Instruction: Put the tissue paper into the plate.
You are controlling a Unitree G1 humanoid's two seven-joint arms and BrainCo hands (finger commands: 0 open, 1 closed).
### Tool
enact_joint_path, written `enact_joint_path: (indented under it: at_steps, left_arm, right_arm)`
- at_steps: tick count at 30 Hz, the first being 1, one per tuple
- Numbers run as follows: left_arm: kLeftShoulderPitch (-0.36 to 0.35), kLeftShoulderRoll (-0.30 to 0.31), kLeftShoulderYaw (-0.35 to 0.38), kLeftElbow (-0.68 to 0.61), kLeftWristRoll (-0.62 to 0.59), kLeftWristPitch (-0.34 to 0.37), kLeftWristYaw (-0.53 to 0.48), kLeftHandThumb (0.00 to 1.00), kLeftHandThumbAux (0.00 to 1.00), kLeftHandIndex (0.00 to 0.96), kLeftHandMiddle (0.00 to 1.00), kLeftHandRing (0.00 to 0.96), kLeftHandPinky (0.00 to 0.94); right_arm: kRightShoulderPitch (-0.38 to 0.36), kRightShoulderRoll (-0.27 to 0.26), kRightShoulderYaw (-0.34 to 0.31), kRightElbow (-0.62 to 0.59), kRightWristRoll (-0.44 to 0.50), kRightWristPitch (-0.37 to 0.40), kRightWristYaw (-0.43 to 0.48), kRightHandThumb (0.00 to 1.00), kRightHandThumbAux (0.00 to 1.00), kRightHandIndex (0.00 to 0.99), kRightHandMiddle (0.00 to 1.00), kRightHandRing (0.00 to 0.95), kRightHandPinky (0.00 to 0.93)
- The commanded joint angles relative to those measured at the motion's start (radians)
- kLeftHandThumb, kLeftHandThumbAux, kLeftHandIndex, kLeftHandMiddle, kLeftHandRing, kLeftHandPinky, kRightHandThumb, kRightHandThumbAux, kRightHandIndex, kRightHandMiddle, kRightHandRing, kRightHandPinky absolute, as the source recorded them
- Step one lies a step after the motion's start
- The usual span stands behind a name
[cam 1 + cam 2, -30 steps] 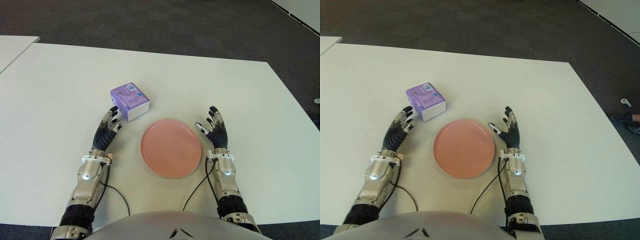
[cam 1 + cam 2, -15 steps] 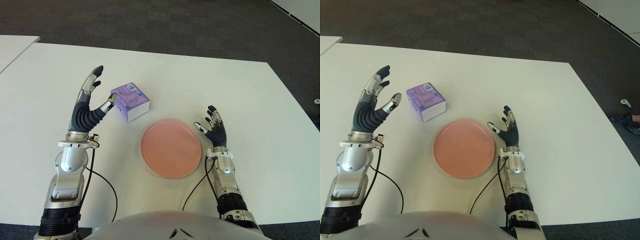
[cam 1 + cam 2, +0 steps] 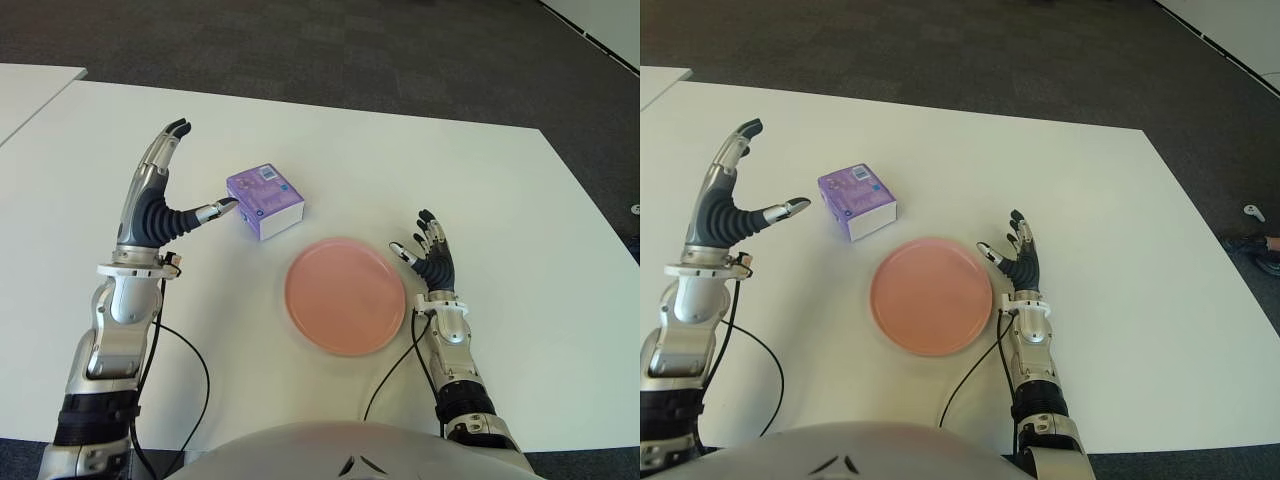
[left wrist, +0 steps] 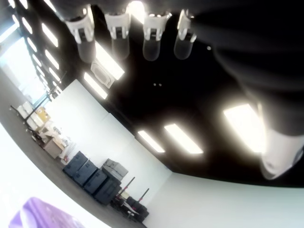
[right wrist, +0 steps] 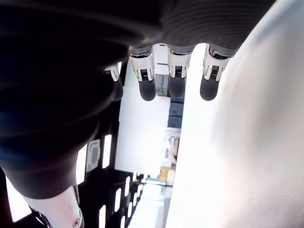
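Observation:
A purple tissue pack point(image 3: 264, 200) lies on the white table point(image 3: 450, 170), just beyond the left rim of a pink plate point(image 3: 345, 295). My left hand point(image 3: 175, 195) is raised above the table to the left of the pack, fingers spread wide and the thumb pointing at the pack without touching it. A corner of the pack point(image 4: 38, 219) shows in the left wrist view. My right hand point(image 3: 430, 255) shows beside the plate's right rim, fingers spread, holding nothing.
Dark carpet lies beyond the table's far edge. A second white table's corner point(image 3: 35, 85) shows at the far left. Black cables point(image 3: 395, 370) run from both wrists toward my body.
My left hand has lifted off the table and moved left, then risen a little further. The tissue pack, plate and right hand have stayed put.

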Motion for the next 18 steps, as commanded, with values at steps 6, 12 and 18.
enact_joint_path:
  at_steps: [6, 12, 18]
  left_arm:
    - [-0.055, 0.087, -0.075, 0.033, 0.202, -0.014, 0.045, 0.076, 0.512, 0.0, 0.0, 0.0, 0.0]
    - [-0.183, 0.094, -0.218, 0.18, 0.32, -0.045, 0.081, 0.069, 0.489, 0.0, 0.0, 0.0, 0.0]
    - [-0.256, 0.116, -0.337, 0.34, 0.398, -0.077, 0.099, 0.067, 0.461, 0.0, 0.0, 0.0, 0.0]
  right_arm:
    - [0.049, 0.02, 0.008, 0.075, -0.002, 0.073, 0.002, 0.0, 0.78, 0.0, 0.0, 0.0, 0.012]
    - [0.041, 0.021, 0.009, 0.081, -0.001, 0.08, 0.001, 0.0, 0.789, 0.0, 0.0, 0.0, 0.017]
    - [0.038, 0.023, 0.014, 0.079, -0.005, 0.092, 0.0, 0.0, 0.793, 0.0, 0.0, 0.0, 0.015]
